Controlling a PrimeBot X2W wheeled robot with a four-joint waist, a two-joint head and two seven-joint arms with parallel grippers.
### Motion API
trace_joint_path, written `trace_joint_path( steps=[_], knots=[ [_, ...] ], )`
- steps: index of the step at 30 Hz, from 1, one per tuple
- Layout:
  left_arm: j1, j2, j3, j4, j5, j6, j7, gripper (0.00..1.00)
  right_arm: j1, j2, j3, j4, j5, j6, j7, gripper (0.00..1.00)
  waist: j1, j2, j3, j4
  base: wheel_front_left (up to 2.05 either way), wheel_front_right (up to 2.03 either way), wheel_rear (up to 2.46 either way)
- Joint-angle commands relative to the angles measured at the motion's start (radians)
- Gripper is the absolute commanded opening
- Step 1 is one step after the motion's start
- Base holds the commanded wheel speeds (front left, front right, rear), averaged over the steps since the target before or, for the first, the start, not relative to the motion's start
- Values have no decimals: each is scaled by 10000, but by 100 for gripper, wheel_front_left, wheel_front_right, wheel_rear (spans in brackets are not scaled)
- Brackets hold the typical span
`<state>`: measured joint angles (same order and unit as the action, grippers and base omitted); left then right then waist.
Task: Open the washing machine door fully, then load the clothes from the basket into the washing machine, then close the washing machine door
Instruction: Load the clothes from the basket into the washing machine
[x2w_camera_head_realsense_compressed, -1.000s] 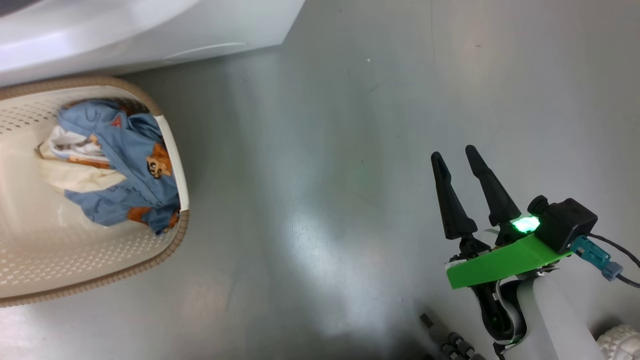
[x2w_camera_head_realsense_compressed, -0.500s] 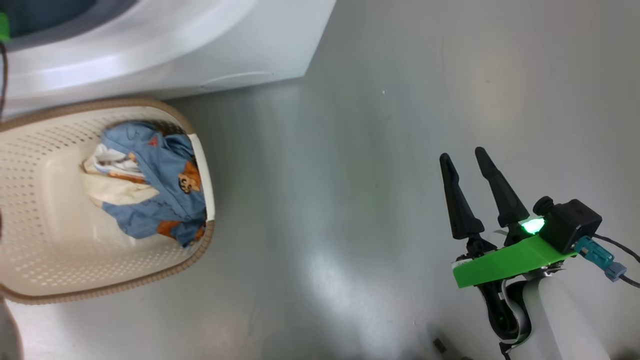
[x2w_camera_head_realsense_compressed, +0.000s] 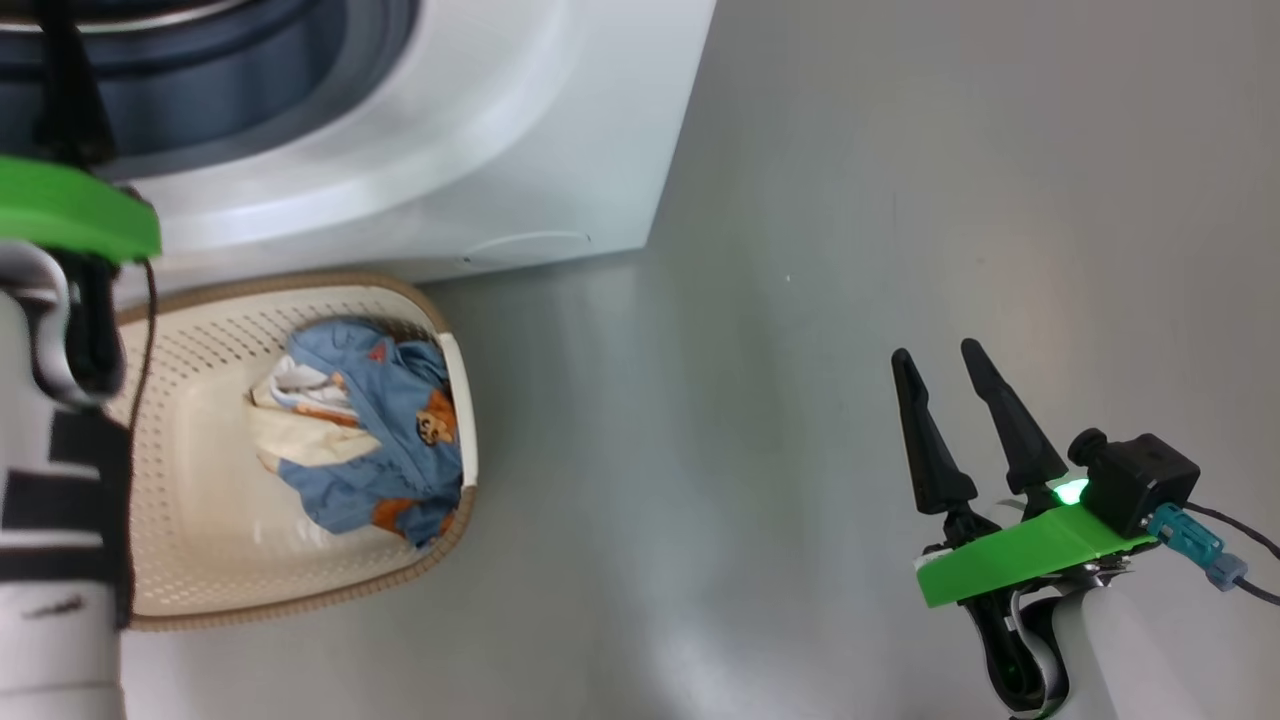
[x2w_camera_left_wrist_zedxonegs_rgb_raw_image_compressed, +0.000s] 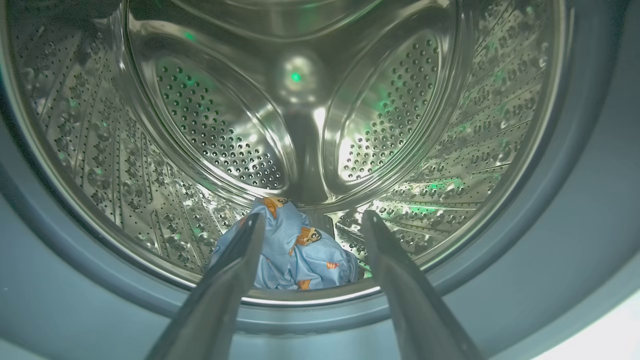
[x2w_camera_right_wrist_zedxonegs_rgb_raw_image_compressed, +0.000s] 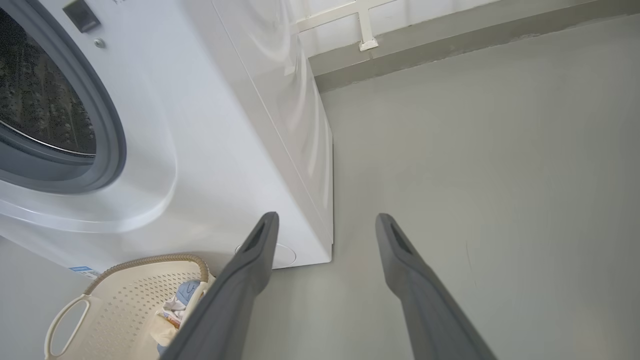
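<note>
One garment of the clothes (x2w_camera_left_wrist_zedxonegs_rgb_raw_image_compressed: 292, 252) lies loose on the low wall of the drum (x2w_camera_left_wrist_zedxonegs_rgb_raw_image_compressed: 225, 130), just beyond the fingertips of the left gripper (x2w_camera_left_wrist_zedxonegs_rgb_raw_image_compressed: 312, 216) and centred on the gap between them. The jaws of this gripper stand wide apart with nothing between them, so we treat the garment as lying free, not held. The fingers point straight into the drum mouth, with the grey-blue gasket (x2w_camera_left_wrist_zedxonegs_rgb_raw_image_compressed: 575, 210) ringing them below and on both sides. We judge that this pose places a garment deep enough to clear the rim. The other garments (x2w_camera_head_realsense_compressed: 365, 435) sit bunched in the basket (x2w_camera_head_realsense_compressed: 200, 560), behind and beneath the left jaws and well apart from the right jaws. The basket stands just beside the foot of the washing machine (x2w_camera_head_realsense_compressed: 480, 130), which keeps the carry from basket to drum short. The right gripper (x2w_camera_head_realsense_compressed: 935, 352) hangs over bare floor (x2w_camera_head_realsense_compressed: 760, 400), its jaws open and empty. We judge it parked there to leave the left arm a free path. Loading appears partly done: the basket bundle calls for a pinch on a raised fold, and the washing machine door is to be closed last.
</note>
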<state>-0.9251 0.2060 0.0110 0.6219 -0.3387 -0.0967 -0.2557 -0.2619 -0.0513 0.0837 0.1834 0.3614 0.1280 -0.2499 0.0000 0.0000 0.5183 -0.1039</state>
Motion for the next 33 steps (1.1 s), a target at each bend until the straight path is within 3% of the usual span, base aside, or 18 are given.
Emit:
trace_joint_path(
  steps=[1, 33],
  knots=[
    [448, 385, 288, -537, 69, 74, -59, 100, 321, 11, 161, -170, -151, 27, -119, 100, 0, 0, -533, 193, 0, 0, 0],
    [6521, -795, 1154, -4208, 890, 240, -60, 100, 1568, 11, -453, -259, -964, 27, -119, 100, 0, 0, -3433, 714, 0, 0, 0]
  ],
)
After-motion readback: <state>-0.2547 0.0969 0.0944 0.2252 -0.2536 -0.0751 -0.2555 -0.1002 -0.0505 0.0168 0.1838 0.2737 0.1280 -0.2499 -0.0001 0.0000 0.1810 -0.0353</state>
